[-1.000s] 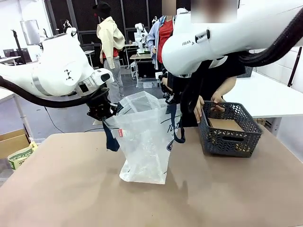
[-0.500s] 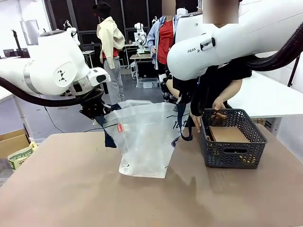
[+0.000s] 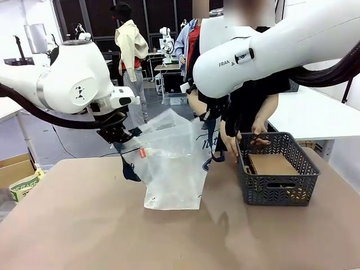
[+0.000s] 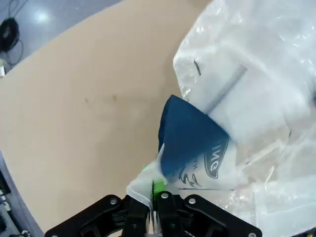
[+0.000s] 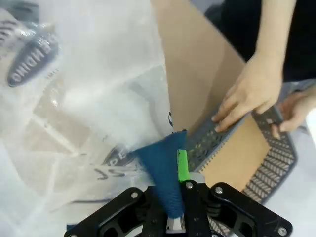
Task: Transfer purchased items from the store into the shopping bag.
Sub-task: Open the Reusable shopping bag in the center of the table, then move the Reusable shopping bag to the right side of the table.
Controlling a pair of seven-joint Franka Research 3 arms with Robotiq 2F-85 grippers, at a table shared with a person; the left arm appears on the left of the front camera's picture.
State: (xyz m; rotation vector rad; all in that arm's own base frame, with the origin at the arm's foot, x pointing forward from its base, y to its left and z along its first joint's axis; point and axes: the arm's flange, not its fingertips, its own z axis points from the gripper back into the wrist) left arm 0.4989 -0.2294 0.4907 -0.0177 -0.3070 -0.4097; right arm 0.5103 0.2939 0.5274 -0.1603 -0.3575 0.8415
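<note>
Front view, translucent whitish shopping bag (image 3: 171,169), navy handles (image 3: 130,169), left claw (image 4: 154,192) and right claw (image 5: 176,181) pinching it

Robotics lab, or so it seems.
White robot arm (image 3: 67,84) at a brown table (image 3: 84,225), a white table (image 3: 315,115) beside, cardboard box (image 3: 14,169) and cable (image 3: 63,147) on grey floor (image 3: 39,143).

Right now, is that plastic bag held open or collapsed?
Held open: left pincer and right pincer each clamp one side, stretching the shopping bag.
</note>
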